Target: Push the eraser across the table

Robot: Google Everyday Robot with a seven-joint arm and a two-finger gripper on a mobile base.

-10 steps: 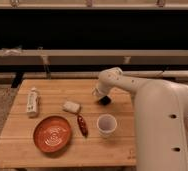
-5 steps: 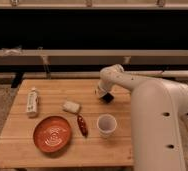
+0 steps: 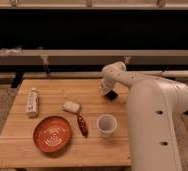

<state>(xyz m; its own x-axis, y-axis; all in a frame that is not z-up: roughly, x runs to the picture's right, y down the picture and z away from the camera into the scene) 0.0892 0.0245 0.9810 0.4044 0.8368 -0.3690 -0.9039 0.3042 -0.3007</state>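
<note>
The light wooden slatted table (image 3: 57, 90) fills the lower left of the camera view. My white arm reaches in from the right, and its gripper (image 3: 109, 93) is low over the table near the far right edge. A small dark block, the eraser (image 3: 111, 95), shows right at the gripper's tip, touching it or just under it. I cannot separate the two clearly.
A white bottle (image 3: 32, 102) lies at the left. A pale cream block (image 3: 71, 106) sits mid-table, with a red oblong object (image 3: 81, 125) in front of it. An orange plate (image 3: 52, 133) is at the front left and a white cup (image 3: 106, 125) at the front right. My robot's white body (image 3: 157, 125) stands at the table's right side.
The gripper and the dark block at its tip have moved to the right and slightly back, towards the table's right edge. The other objects have not moved.
</note>
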